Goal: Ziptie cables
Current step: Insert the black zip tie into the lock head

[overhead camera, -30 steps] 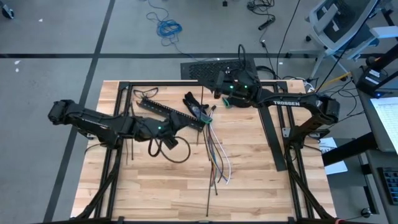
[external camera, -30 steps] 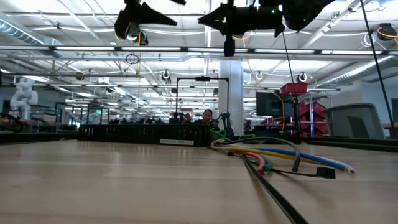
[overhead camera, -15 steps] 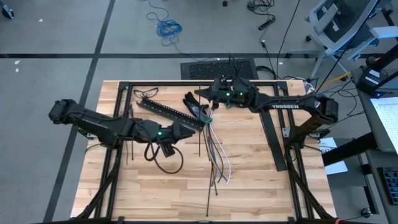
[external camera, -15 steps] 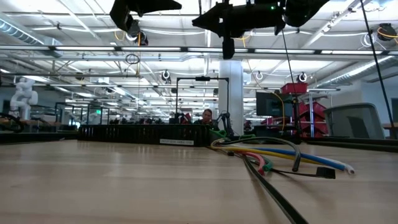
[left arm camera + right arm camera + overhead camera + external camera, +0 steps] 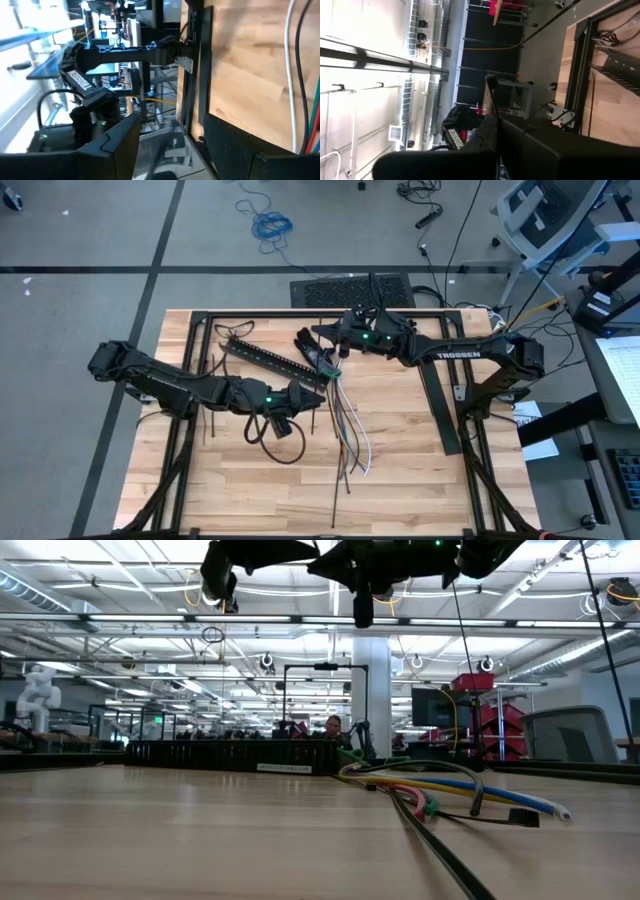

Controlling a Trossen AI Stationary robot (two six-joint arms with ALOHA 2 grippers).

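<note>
The worktop (image 5: 250, 490) is pale blond wood with planked grain, edged by a black frame (image 5: 190, 320). Both arms are black; the right one (image 5: 460, 352) carries white lettering, and small green lights glow on each. The cables (image 5: 348, 430) fan out below centre of the high frame in white, red, green, orange and blue; low down they show yellow, blue, red and green. The zipties (image 5: 335, 490) are dark. The rail (image 5: 270, 360) is black. The floor (image 5: 80, 240) is grey with dark lines.

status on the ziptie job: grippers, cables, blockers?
Left gripper open, empty, beside the cables. Right gripper shut on a ziptie, above the bundle's top end. Cables loose on the table, not tied. Black slotted rail close by.
</note>
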